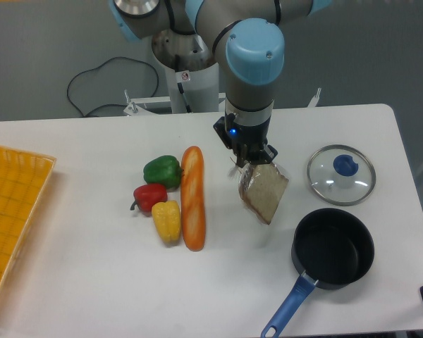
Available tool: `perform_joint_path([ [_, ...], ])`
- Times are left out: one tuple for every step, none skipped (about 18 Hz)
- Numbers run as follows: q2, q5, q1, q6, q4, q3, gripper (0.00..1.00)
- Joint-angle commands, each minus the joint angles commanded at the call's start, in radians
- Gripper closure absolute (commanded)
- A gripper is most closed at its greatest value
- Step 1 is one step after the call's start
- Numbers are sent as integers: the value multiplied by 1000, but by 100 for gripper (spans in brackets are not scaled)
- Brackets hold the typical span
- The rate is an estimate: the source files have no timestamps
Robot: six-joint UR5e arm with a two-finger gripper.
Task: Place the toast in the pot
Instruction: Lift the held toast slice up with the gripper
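The toast, a beige-grey slice with a brown crust in shiny clear wrap, hangs tilted well above the table at centre. My gripper is shut on its upper edge, reaching down from above. The pot, a round black saucepan, stands to the lower right of the toast, apart from it. Its blue handle points toward the table's front edge. Nothing lies inside the pot.
A glass lid with a blue knob lies right of the toast, behind the pot. A baguette lies left of it, with green, red and yellow peppers beside it. An orange basket sits at the left edge.
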Motion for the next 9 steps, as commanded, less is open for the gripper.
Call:
perform_joint_path([
  [0, -2, 0, 0, 0, 2, 100],
  [0, -2, 2, 2, 0, 2, 100],
  [2, -2, 2, 2, 0, 5, 100],
  [0, -3, 5, 2, 0, 8, 100],
  [2, -6, 12, 3, 0, 9, 100],
  [2, -6, 14, 3, 0, 12, 100],
  [2, -8, 17, 3, 0, 14, 100],
  [2, -9, 21, 3, 0, 15, 100],
  [2, -12, 23, 3, 0, 23, 100],
])
